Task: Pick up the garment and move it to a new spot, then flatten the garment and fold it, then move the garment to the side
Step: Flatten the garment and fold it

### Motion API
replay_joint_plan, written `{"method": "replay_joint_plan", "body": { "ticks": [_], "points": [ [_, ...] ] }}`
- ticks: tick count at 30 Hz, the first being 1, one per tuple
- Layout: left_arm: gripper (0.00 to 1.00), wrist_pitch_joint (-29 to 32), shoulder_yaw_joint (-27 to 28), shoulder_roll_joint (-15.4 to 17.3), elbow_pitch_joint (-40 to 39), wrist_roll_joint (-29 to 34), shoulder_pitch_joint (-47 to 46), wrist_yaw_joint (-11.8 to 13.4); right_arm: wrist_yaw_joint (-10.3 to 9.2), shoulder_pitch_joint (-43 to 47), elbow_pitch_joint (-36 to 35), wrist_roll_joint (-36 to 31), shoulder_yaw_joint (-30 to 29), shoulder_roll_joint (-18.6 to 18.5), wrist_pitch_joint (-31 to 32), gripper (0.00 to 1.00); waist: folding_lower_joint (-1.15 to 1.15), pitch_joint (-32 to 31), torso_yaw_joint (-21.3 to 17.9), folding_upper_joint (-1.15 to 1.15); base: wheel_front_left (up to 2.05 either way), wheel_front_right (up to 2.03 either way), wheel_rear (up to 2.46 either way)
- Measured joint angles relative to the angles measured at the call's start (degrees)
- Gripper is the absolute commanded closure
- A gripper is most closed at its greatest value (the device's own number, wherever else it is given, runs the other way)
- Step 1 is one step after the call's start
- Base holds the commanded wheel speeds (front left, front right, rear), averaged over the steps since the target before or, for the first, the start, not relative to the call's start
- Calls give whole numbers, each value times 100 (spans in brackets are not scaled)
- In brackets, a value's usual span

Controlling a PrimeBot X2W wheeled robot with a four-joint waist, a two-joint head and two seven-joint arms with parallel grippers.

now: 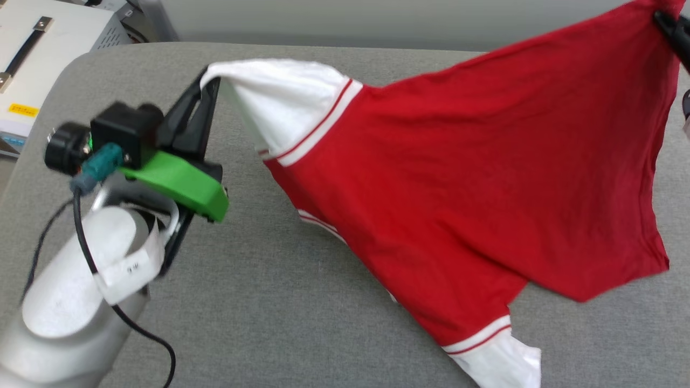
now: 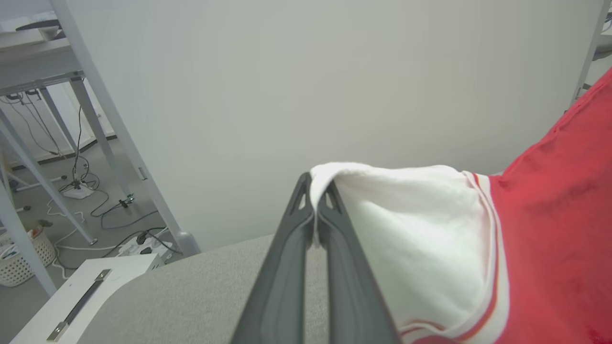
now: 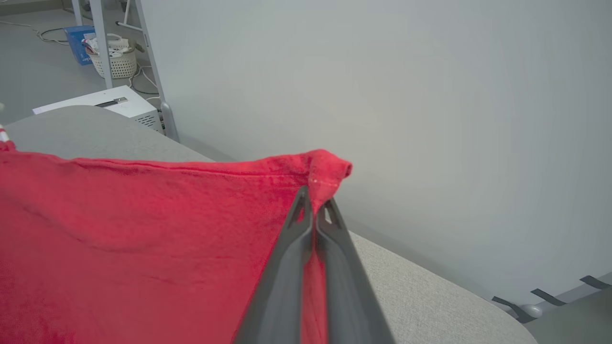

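Cloth of the garment (image 1: 474, 178) is judged soft, light and limp. Its near white sleeve (image 1: 501, 361) appears laid on the grey counter (image 1: 269, 302), while the red body is hung stretched above. Farther, the other sleeve's edge is clenched by the left pincer (image 1: 210, 83), and a red hem corner by the right pincer (image 1: 666, 21). Such seamed edges are judged the best holds.

My left forearm (image 1: 64, 302) is pale silver, ringed by a white tag (image 1: 132, 267). A black cable (image 1: 86, 253) runs up to a teal plug (image 1: 99, 164), and at three o'clock of it sits a green bracket (image 1: 178, 186). Left gripper (image 1: 212, 81) and right gripper (image 3: 315, 200) have long dark-grey fingers (image 2: 287, 267) with triangular slots.
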Motion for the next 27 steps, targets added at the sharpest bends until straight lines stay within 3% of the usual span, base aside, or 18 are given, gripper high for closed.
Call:
{"method": "replay_joint_plan", "body": {
  "ticks": [7, 12, 20, 27],
  "points": [
    [100, 443, 86, 66, 276, 166, -1872, -413, 0, -909, -12, -409, -497, 425, -68, 100, 0, 276, -174, 0, 0, 0, 0],
    [100, 627, 51, -122, 900, 359, -3312, -720, 0, -1990, 304, -717, -592, 635, 19, 100, 0, 630, -216, 0, 0, 0, 0],
    [100, 539, 21, -547, 2186, 516, -5579, -984, 0, -4062, 1335, -1285, -433, 947, -172, 100, 1, 1183, -283, 0, 0, 0, 0],
    [100, 277, -4, -598, 3129, 651, -6820, -1076, 0, -5274, 2381, -1481, -121, 1093, -588, 100, 0, 1516, -316, 0, 0, 0, 0]
  ]
}}
